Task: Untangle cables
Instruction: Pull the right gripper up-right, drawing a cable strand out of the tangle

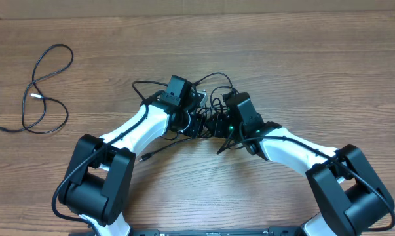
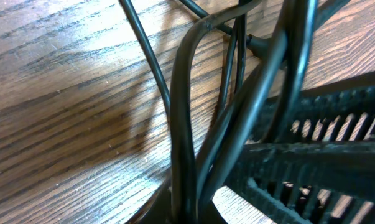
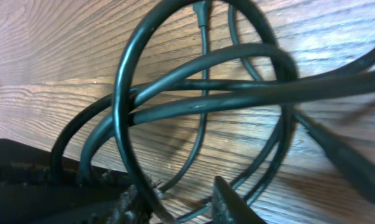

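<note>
Meeting right at the middle of the bench (image 1: 315, 59), both arms have their noses buried in the cables (image 1: 213, 98), a knot of thin, glossy black cords with round loops springing out toward twelve o'clock. Left pincer (image 1: 196, 123) is clamped fully closed, and its wrist view shows several smooth cords (image 2: 182, 124) bunching together and running down into its jaws, so it looks to be pinching that bundle. Right pincer (image 1: 218, 126) comes in from three o'clock, jaws parted a little; its wrist view shows a wide round loop (image 3: 122, 106) crossed by two straighter strands, one cord dropping between the dark fingers (image 3: 231, 202), though I cannot tell if they bear on it. One plug end (image 1: 159, 151) trails out of the knot toward seven o'clock. Well apart at nine o'clock lies a single cable (image 1: 32, 84), laid flat in a loose figure-eight. Matte, strongly grained brown wood all around: bare grain runs out to twelve and three o'clock, with the bench's far edge along the top.
</note>
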You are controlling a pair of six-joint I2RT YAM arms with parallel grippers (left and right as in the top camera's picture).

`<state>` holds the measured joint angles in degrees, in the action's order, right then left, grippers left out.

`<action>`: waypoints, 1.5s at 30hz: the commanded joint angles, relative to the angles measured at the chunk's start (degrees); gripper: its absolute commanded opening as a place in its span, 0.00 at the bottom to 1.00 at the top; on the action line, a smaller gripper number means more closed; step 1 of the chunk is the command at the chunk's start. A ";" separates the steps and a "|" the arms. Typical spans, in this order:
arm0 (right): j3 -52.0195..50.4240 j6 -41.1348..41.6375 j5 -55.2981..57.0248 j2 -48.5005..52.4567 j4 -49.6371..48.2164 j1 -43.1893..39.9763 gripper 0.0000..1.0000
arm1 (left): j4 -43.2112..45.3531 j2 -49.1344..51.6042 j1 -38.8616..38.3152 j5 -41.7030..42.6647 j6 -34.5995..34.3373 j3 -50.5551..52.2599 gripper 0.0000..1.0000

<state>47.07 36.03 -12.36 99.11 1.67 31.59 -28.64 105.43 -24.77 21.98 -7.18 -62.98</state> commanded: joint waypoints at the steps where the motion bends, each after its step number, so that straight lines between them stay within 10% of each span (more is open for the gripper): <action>1: -0.13 0.20 1.86 1.22 -1.09 0.87 0.28 | 0.17 -0.72 -0.39 -0.92 -0.61 0.59 0.04; 14: -0.13 0.15 -1.57 3.56 -4.07 1.51 0.32 | 0.22 -0.72 -0.39 -0.55 -0.61 0.59 0.04; 17: -0.13 0.15 -2.10 3.56 -4.00 1.33 0.04 | 0.17 -0.72 -0.39 -0.59 -0.59 0.59 0.04; 45: 4.50 -0.24 -8.96 -16.57 22.12 -8.07 0.04 | 0.17 -0.72 -0.37 -1.66 -0.57 0.59 0.30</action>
<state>48.95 36.01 -21.02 84.23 22.87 23.97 -28.67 105.43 -24.77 20.91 -7.57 -62.96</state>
